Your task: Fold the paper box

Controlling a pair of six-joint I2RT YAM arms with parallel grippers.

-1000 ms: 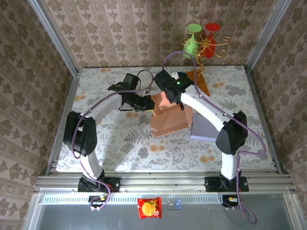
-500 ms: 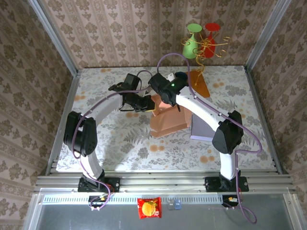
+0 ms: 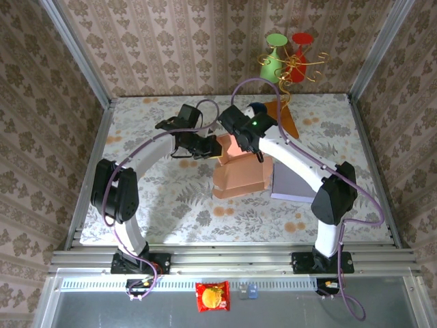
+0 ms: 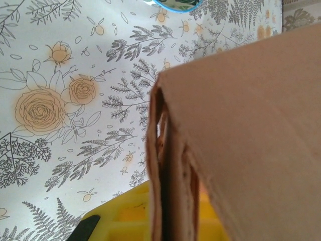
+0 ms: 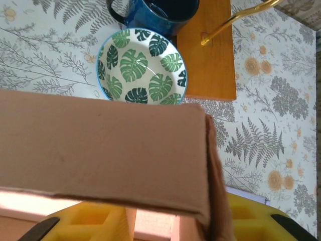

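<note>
- Cardboard paper box (image 3: 239, 179) at bench (image 3: 171, 201) centre looks partly formed; closing the flaps seems left.
- Left pincer (image 3: 209, 147) clamps a wall edge; right pincer (image 3: 240, 146) grip: not yet.

Bowl (image 5: 140, 68), mug (image 5: 153, 10) close behind box (image 5: 100, 150); table (image 3: 157, 198) left free.

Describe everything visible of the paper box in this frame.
The paper box is plain brown cardboard, half folded, held mid-table over the floral cloth. One edge shows doubled wall layers with a gap between. The left pincer and right pincer meet its raised far panel; the left clamps it, the right not yet.
</note>
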